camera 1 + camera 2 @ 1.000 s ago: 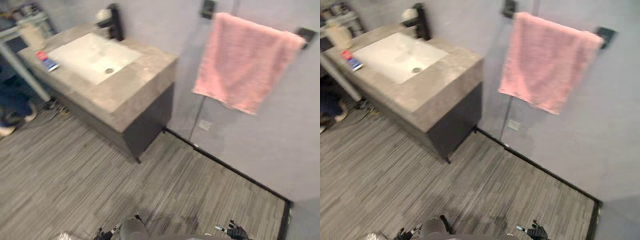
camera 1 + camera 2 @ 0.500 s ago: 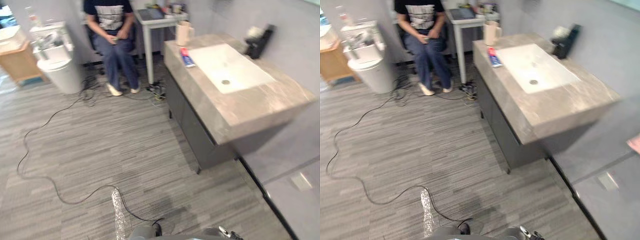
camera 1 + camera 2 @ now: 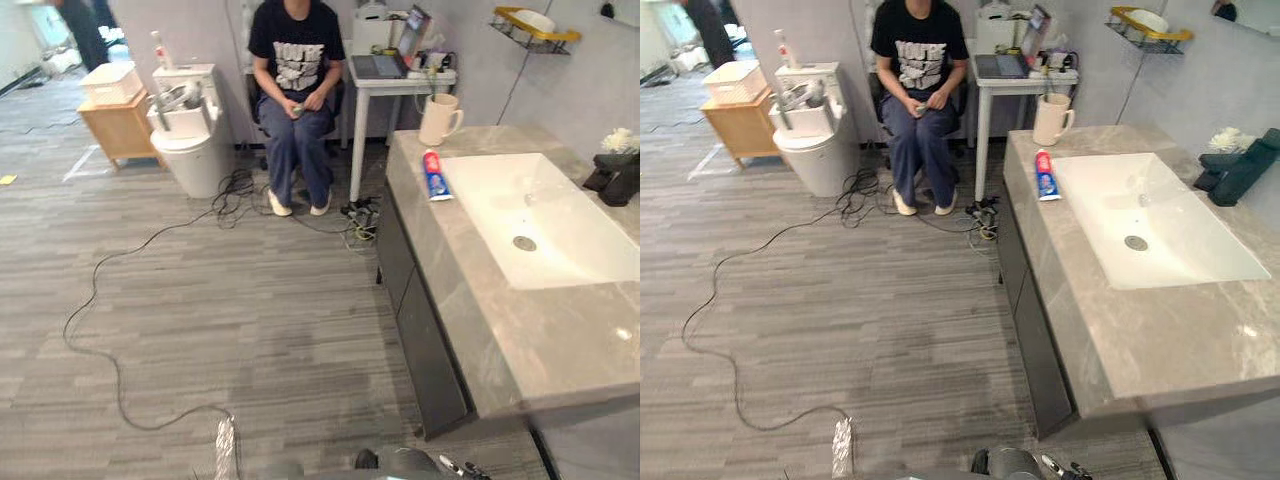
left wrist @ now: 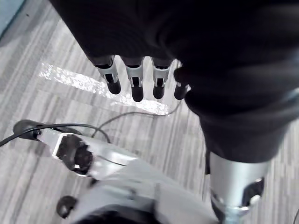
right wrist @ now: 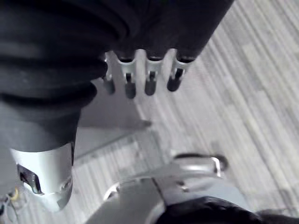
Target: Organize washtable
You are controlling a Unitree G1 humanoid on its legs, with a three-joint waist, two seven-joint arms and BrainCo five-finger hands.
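Your left hand (image 4: 135,86): fingers straight, side by side, loose, hanging over the grey wood-plank floor (image 3: 250,320). Your right hand (image 5: 148,77): same, straight and relaxed, nothing held. The grey stone-look bench (image 3: 530,345) sits at your 2 o'clock, well apart from both hands, with a white rectangular sink (image 3: 580,250) set in it. A red, white and blue toothpaste tube (image 3: 433,176) lies flat on the bench at the sink's 10 o'clock, just beside its rim. A cream mug (image 3: 438,120) stands upright at the tube's 12 o'clock. A black faucet (image 3: 615,178) is at the sink's 2 o'clock. A seated person in a black shirt (image 3: 295,70) is at your 12 o'clock.
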